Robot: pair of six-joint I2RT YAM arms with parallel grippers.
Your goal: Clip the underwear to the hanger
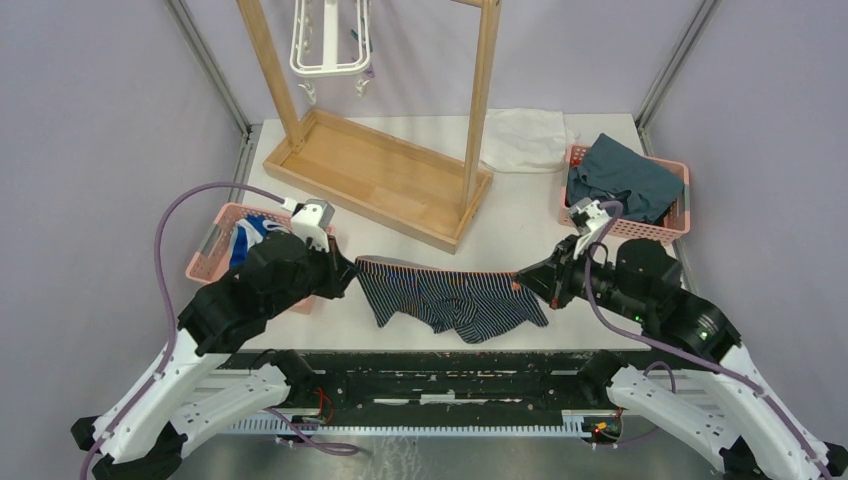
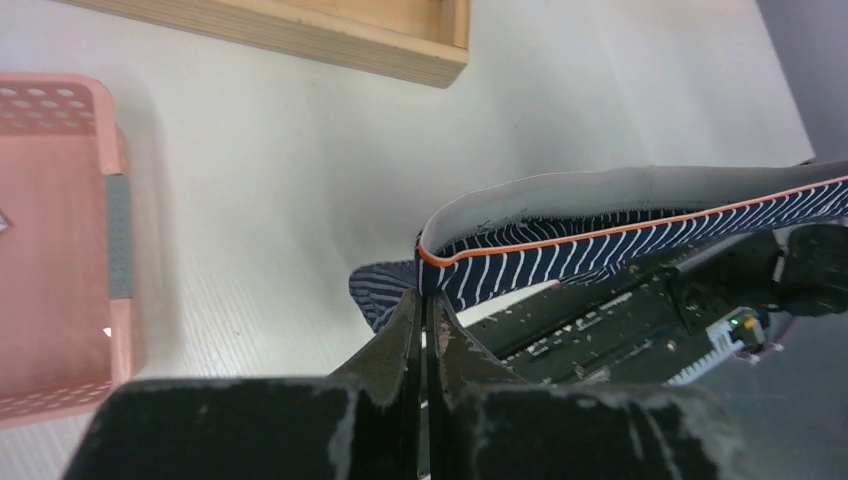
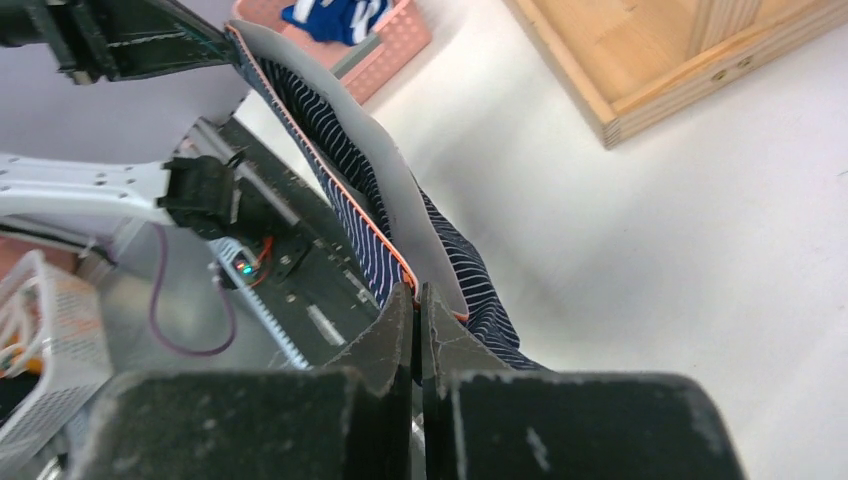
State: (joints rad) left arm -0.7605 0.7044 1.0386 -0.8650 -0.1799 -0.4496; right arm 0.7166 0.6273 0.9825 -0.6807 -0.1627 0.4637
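Your left fingers (image 2: 396, 340) and right fingers (image 3: 392, 335) are each clenched on one end of the waistband of the dark navy pinstriped boxer shorts with orange trim (image 1: 450, 300). The shorts are stretched between them, with the legs sagging toward the white tabletop (image 1: 520, 215). The grasp looks done; laying them flat on the table remains. Beyond, the tall wooden rack (image 1: 380, 180) stands on the table. The white plastic drying hanger (image 1: 330, 45) hangs high from it at the back, nothing clipped to the part in view.

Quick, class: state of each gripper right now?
The left gripper is closed on the underwear waistband.
The right gripper is closed on its other end.
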